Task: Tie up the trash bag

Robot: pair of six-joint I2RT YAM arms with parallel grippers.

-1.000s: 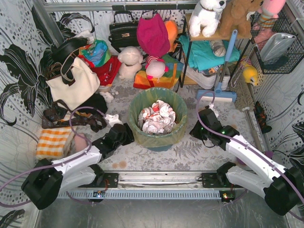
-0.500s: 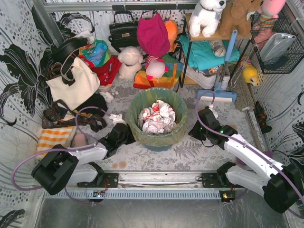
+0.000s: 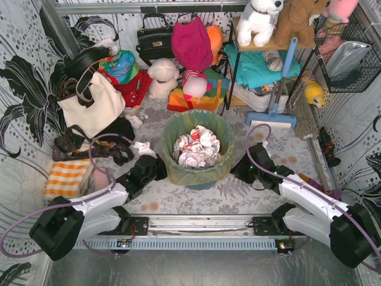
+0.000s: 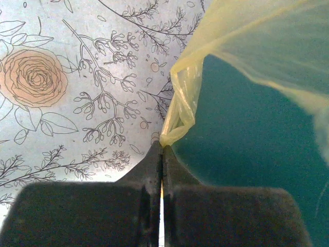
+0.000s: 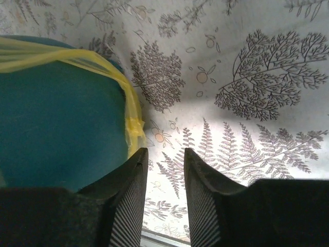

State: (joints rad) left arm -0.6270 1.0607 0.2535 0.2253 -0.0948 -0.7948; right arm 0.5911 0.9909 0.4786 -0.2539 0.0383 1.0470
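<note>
Left pincer (image 4: 163, 150): low against the left side of the teal bin (image 4: 247, 154). The jaws are pressed together on the folded tip of the bag's overhang. A sliver of yellow film shows in the seam, so it reads as a pinch on the hem.
Trash bag (image 3: 199, 114): lines the teal bin, its mouth wide open and its yellow-green edge turned down over the bin's rim all round. None of it is gathered or knotted.
Crumpled paper (image 3: 196, 146): white and red, piled inside the bin within the liner.
Right pincer (image 5: 163, 153): low against the right side of the bin. The jaws stand apart with only the patterned table (image 5: 247, 103) between them. The bag's twisted hem hangs just beside the inner finger (image 5: 131, 175), not between the two.
Step in hand: taking hold of the overhang on both sides of the bin. The left side looks taken and the right side not yet, so the task is at its very start.
Next move calls for: shifting the right pincer toward the bin wall so the hem sits between its jaws, then closing on it. After that, both sides need to lift off the rim and come together above the bin for the knot.
Care needed: the film is thin, so a shallow pinch may slip, and a hard pull could tip the bin.
</note>
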